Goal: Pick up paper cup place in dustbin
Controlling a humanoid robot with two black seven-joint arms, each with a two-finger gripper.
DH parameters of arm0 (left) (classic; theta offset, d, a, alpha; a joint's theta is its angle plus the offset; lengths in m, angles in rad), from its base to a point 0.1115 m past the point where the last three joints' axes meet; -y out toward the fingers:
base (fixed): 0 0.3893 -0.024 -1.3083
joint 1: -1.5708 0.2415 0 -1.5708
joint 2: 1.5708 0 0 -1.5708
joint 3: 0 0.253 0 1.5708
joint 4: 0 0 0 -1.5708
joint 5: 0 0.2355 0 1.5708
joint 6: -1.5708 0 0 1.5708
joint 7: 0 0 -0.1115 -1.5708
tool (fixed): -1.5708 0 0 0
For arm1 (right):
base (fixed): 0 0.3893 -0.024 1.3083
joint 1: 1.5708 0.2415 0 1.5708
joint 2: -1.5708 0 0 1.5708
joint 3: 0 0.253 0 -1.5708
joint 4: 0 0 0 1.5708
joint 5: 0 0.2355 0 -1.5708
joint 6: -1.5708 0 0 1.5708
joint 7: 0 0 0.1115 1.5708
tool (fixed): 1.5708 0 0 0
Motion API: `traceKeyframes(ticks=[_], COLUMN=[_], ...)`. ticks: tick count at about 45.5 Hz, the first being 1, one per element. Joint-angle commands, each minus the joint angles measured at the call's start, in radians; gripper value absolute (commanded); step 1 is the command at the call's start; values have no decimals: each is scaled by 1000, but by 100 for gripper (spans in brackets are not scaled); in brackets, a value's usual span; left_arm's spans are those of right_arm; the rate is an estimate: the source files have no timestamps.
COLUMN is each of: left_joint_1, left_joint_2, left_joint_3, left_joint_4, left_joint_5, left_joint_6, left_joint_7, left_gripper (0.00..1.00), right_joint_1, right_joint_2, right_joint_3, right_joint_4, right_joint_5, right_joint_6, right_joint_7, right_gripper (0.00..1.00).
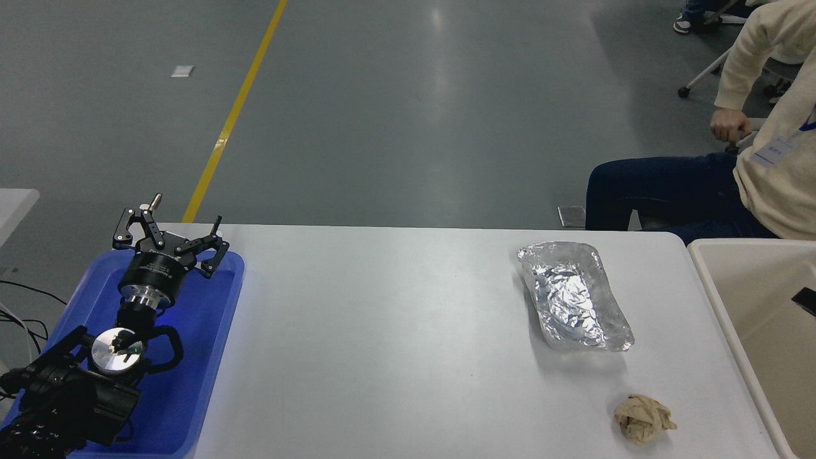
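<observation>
No paper cup shows in the head view; it is hidden or out of view. The dustbin (704, 268), a large cream bin with a thick pale rim, stands at the table's right end. A small black piece of my right gripper (805, 300) pokes in from the right edge over the dustbin's inside; too little of it shows to tell its state. My left gripper (187, 211) is parked open at the lower left, above the blue tray (217, 331), holding nothing.
A silver foil tray (574, 296) lies on the white table (382, 331) towards the right. A crumpled brown paper wad (642, 417) sits near the front right edge. A seated person (765, 172) is at the far right corner.
</observation>
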Motion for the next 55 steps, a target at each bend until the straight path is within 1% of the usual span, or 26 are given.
traceKeyframes(ticks=[1, 5, 9, 13, 16, 18, 21, 27, 31, 40, 45, 55], left_joint_1=[-1, 0, 0, -1, -1, 0, 0, 0, 0, -1, 0, -1], left_joint_2=[0, 0, 0, 0, 0, 0, 0, 0, 0, 0, 0, 0], left_joint_3=[0, 0, 0, 0, 0, 0, 0, 0, 0, 0, 0, 2], left_joint_4=[0, 0, 0, 0, 0, 0, 0, 0, 0, 0, 0, 2], left_joint_5=[0, 0, 2, 2, 2, 0, 0, 0, 0, 0, -2, -2], left_joint_6=[0, 0, 0, 0, 0, 0, 0, 0, 0, 2, 2, 2], left_joint_7=[0, 0, 0, 0, 0, 0, 0, 0, 0, 0, -2, -2], left_gripper=[100, 100, 100, 100, 100, 100, 100, 100, 100, 100, 100, 100], right_joint_1=[227, 406, 563, 690, 750, 787, 854, 988, 1060, 1152, 1265, 1454], right_joint_2=[-51, -17, 47, 112, 135, 138, 155, 233, 267, 391, 431, 495], right_joint_3=[-261, -488, -683, -806, -843, -843, -843, -854, -853, -839, -839, -799], right_joint_4=[236, 336, 449, 523, 558, 576, 595, 593, 595, 635, 722, 804], right_joint_5=[-11, -11, -12, -12, -12, -12, -14, -25, -41, -44, -48, -41], right_joint_6=[30, 50, 87, 139, 202, 260, 392, 711, 839, 839, 839, 839], right_joint_7=[4, 6, 6, 6, 6, 6, 6, 4, 3, 1, 1, 1], right_gripper=[100, 100, 100, 100, 100, 100, 100, 100, 100, 100, 100, 100])
